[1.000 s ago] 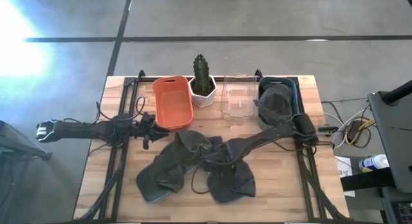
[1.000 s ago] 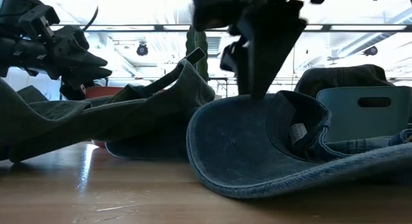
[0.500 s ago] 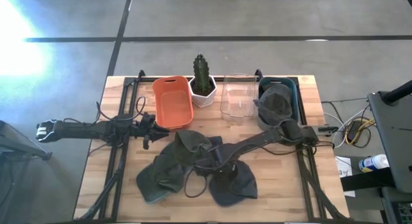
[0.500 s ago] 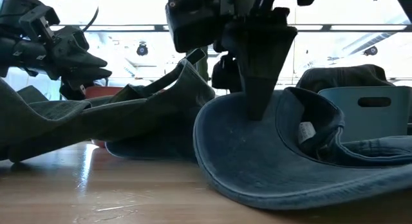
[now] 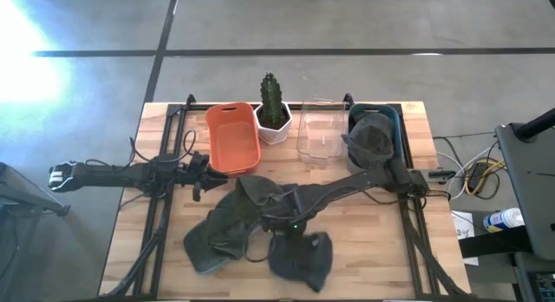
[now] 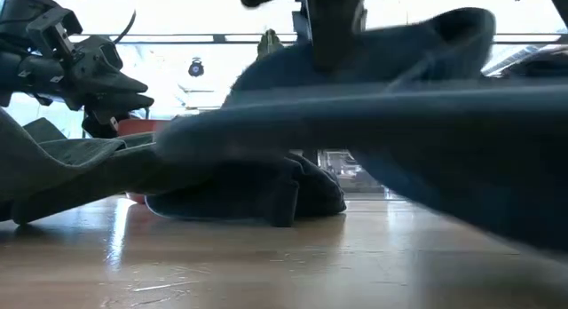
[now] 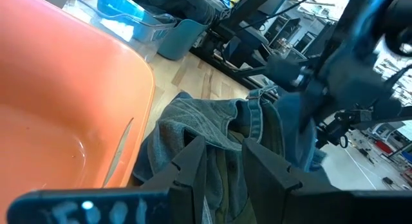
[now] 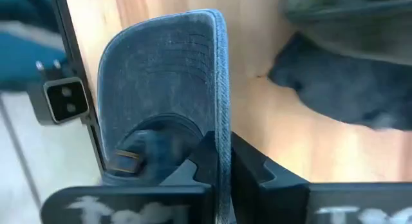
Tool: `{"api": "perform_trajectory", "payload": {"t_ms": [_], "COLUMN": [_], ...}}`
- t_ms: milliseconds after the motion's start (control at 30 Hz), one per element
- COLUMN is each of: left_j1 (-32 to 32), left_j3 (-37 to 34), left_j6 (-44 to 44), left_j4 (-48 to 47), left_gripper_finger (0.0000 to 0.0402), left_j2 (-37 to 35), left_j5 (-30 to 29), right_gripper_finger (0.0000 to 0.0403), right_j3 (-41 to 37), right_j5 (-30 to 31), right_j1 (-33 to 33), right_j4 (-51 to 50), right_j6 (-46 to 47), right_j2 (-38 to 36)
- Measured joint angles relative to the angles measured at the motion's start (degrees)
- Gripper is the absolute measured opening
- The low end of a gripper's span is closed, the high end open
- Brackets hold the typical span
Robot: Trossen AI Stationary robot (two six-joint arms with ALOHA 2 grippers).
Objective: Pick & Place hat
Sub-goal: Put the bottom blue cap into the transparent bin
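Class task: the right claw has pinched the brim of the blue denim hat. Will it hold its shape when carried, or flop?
Probably floppy: the blue denim hat droops below the right claw, pinched only at its brim edge. Likely light, since that thin pinch lifts it. It may swing or brush the grey hat beside it.

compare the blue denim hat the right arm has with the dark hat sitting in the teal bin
The blue denim hat is pinched by its brim in the right tool and, in the low view, hangs clear of the wooden table; the dark hat rests in the teal bin, untouched. The denim hat is blue and hangs folded; the binned hat is dark grey-green and sits slumped. Both are soft fabric hats.
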Motion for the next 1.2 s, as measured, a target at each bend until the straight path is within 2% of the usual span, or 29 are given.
{"api": "perform_trajectory", "payload": {"t_ms": [100,333,400,533,600,700,767,833,1200], "left_j1": [0.0,0.0,0.0,0.0,0.0,0.0,0.0,0.0,0.0], "left_j3": [0.0,0.0,0.0,0.0,0.0,0.0,0.0,0.0,0.0], "left_j6": [0.0,0.0,0.0,0.0,0.0,0.0,0.0,0.0,0.0], "left_j4": [-0.1,-0.4,-0.4,-0.7,-0.9,-0.9,-1.0,-1.3,-1.3], "left_gripper_finger": [0.0094,0.0094,0.0094,0.0094,0.0094,0.0094,0.0094,0.0094,0.0094], "left_j2": [0.0,0.0,0.0,0.0,0.0,0.0,0.0,0.0,0.0], "left_j5": [0.0,0.0,0.0,0.0,0.0,0.0,0.0,0.0,-0.3], "right_gripper_finger": [0.0015,0.0014,0.0014,0.0014,0.0014,0.0014,0.0014,0.0014,0.0013], "right_j3": [2.1,4.4,4.1,3.2,1.2,-1.0,-2.8,-4.4,-17.2], "right_j5": [5.8,28.6,36.9,58.6,67.9,76.6,78.6,77.9,64.6], "right_j1": [0.0,0.3,0.2,0.1,-0.4,-2.0,-4.2,-7.1,-26.8], "right_j4": [-1.7,-10.0,-13.4,-21.9,-21.2,-21.4,-21.3,-21.4,-19.4], "right_j6": [4.3,19.1,25.8,43.7,49.8,56.8,56.2,53.9,44.8], "right_j2": [-2.5,-11.8,-15.1,-21.4,-24.8,-28.6,-30.7,-32.0,-34.3]}}
